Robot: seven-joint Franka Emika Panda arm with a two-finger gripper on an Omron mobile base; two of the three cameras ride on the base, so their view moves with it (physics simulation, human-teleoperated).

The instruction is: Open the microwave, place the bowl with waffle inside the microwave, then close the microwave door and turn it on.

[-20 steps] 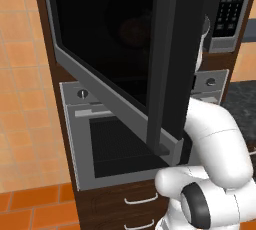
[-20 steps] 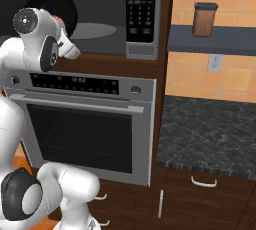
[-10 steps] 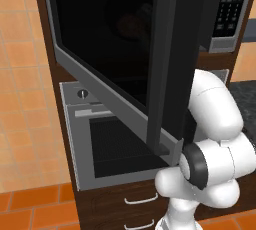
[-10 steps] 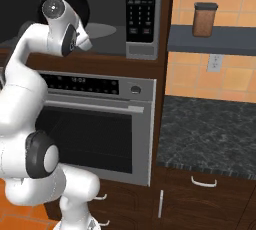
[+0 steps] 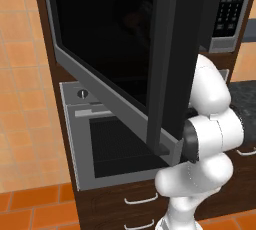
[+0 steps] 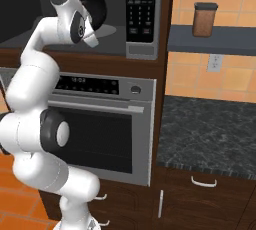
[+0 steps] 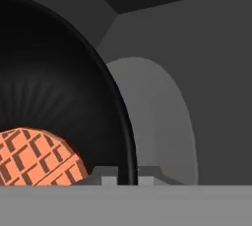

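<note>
The hand (image 7: 128, 181) pinches the bowl (image 7: 59, 92) by its thin rim; it looks light, stiff, waffle (image 7: 39, 158) loose inside.

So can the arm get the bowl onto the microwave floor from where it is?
Probably yes. The microwave door stands wide open, and the end effector grips the rim of the bowl with waffle already inside the cavity, with bare microwave floor ahead.
</note>
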